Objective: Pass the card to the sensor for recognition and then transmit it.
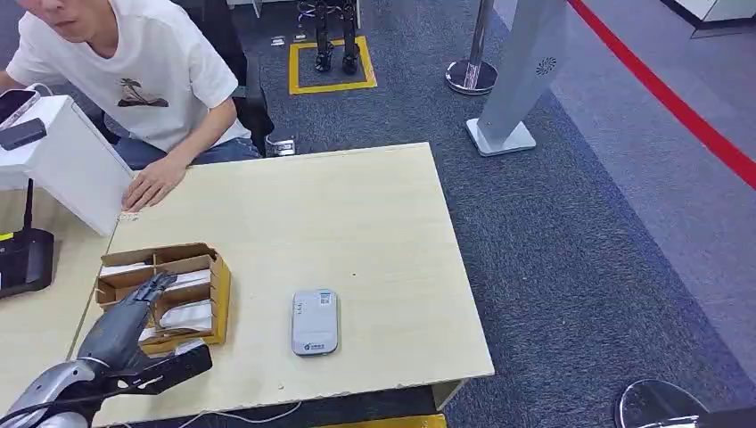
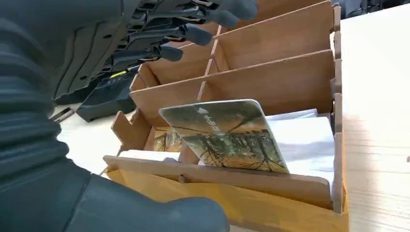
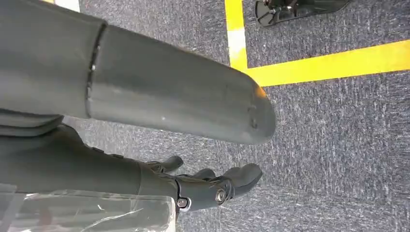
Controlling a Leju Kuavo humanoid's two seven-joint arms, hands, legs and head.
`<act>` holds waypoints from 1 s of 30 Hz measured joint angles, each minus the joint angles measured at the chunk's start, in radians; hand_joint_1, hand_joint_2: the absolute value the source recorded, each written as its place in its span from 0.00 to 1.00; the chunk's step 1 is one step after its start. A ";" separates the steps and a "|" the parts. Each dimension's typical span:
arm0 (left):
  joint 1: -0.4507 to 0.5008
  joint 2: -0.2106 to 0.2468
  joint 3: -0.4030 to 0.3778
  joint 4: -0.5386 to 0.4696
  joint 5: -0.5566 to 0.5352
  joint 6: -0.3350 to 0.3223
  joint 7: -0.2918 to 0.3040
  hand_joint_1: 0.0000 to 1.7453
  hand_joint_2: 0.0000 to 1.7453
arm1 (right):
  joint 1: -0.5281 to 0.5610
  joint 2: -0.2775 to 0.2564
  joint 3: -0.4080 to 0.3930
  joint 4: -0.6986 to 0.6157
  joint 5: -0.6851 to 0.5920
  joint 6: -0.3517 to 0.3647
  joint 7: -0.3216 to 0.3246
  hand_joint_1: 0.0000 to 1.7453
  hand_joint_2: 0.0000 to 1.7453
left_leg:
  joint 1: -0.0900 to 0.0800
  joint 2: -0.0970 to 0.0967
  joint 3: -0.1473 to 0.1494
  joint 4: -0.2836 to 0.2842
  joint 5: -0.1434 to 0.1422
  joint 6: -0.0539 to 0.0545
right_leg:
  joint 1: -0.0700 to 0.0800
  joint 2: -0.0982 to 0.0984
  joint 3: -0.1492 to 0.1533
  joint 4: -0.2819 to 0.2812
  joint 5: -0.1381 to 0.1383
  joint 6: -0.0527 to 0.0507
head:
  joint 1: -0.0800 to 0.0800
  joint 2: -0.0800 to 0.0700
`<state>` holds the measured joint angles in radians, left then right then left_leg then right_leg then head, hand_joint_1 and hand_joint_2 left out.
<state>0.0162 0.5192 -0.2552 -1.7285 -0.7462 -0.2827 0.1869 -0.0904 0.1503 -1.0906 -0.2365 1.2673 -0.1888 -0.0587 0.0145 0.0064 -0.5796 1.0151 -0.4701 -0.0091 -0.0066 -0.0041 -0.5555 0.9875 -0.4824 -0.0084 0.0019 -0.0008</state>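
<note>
The left robot hand [image 1: 134,308] hovered over the wooden divided box [image 1: 217,294] at the near left of the bench [image 1: 357,214], its fingers [image 2: 193,34] spread apart and holding nothing. Just right of the box lay the grey sensor [image 1: 315,322], flat on the bench and apart from it. At the far left a person [image 1: 134,71] sat with one hand [image 1: 153,183] resting on the bench edge, beside a white box [image 1: 62,160]; a black device [image 1: 22,259] stood on the neighbouring surface to the left.

The left wrist view gave what the head view could not — the card [image 2: 227,137], printed with a tree scene, leaned tilted in the nearest compartment of the box against white paper [image 2: 304,140], with the wooden dividers [image 2: 270,82] rising behind it. The thumb [image 2: 145,212] sat low beside the box's front wall, not touching the card.

The right robot hand [image 3: 203,186] hung over grey carpet [image 3: 338,145] marked with yellow tape [image 3: 329,65] — fingers open, empty.
</note>
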 joint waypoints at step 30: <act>0.021 -0.010 0.011 -0.014 -0.043 0.042 0.008 1.00 1.00 | 0.000 0.000 0.000 0.000 0.000 -0.001 0.004 0.00 0.00 | 0.000 0.000 0.000 0.000 0.000 0.000 | 0.000 0.000 0.000 0.000 0.000 0.000 | 0.000 0.000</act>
<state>0.0371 0.5089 -0.2438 -1.7430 -0.7897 -0.2411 0.1949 -0.0901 0.1507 -1.0906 -0.2365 1.2669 -0.1900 -0.0545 0.0144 0.0064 -0.5795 1.0152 -0.4701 -0.0091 -0.0066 -0.0041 -0.5556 0.9874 -0.4823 -0.0085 0.0019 -0.0008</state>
